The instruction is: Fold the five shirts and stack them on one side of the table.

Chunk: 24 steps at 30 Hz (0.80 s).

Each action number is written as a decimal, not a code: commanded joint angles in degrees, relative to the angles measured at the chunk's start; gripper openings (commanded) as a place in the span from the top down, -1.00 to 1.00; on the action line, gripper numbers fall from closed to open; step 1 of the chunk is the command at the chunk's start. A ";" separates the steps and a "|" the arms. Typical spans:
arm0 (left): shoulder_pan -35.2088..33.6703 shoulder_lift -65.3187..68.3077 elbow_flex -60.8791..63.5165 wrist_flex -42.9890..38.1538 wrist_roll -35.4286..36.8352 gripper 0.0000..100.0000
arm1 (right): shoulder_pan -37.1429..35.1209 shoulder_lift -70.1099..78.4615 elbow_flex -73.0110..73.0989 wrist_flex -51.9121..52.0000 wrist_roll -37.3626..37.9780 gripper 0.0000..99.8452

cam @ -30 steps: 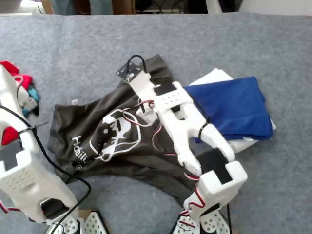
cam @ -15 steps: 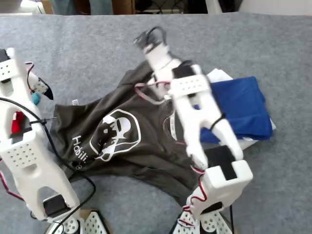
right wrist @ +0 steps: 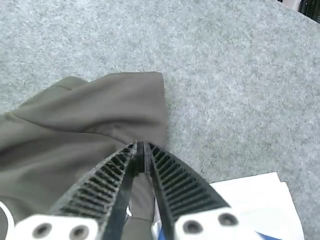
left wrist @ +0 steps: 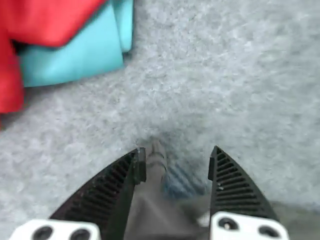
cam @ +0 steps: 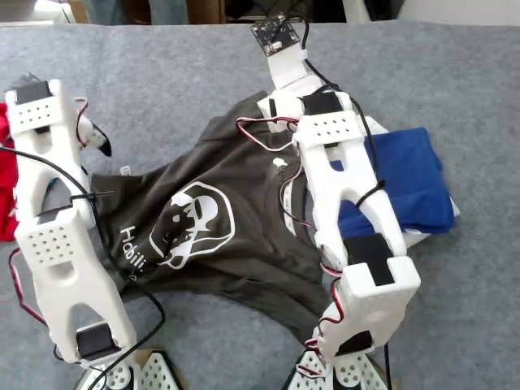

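A dark olive shirt (cam: 203, 219) with a white skull print lies spread on the grey table. My right gripper (cam: 272, 101) is at the shirt's far edge, and in the right wrist view it (right wrist: 142, 152) is shut and empty above the olive shirt (right wrist: 75, 120). At the shirt's left sleeve my left gripper (cam: 96, 140) is low over the table. The left wrist view has it (left wrist: 176, 162) open, with the olive fabric's edge (left wrist: 150, 200) between the jaws.
A folded blue shirt (cam: 398, 175) rests on a folded white shirt (cam: 357, 128) at the right. A red shirt (cam: 6, 179) and a teal shirt (left wrist: 75, 50) lie at the left edge. Grey table (cam: 146, 81) lies beyond the olive shirt.
The right arm has moved toward the table's far side. The left arm has swung in from the left edge to the left sleeve.
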 commanded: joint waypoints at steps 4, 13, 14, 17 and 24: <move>0.31 5.89 -4.53 -0.44 0.09 0.55 | -0.09 -0.92 -2.77 0.18 -0.18 0.96; 0.57 8.00 -8.92 -0.44 0.09 0.68 | -0.09 -0.75 -2.86 0.09 -0.18 0.96; 0.57 8.09 -8.57 -0.44 0.09 0.70 | -0.09 -0.75 -2.86 0.09 -0.18 0.96; 0.31 7.56 -8.04 0.62 0.09 0.70 | -0.09 -0.75 -2.95 0.09 -0.18 0.96; 1.98 7.56 -12.88 9.05 0.26 0.71 | -0.09 -0.66 -2.95 0.09 -0.18 0.96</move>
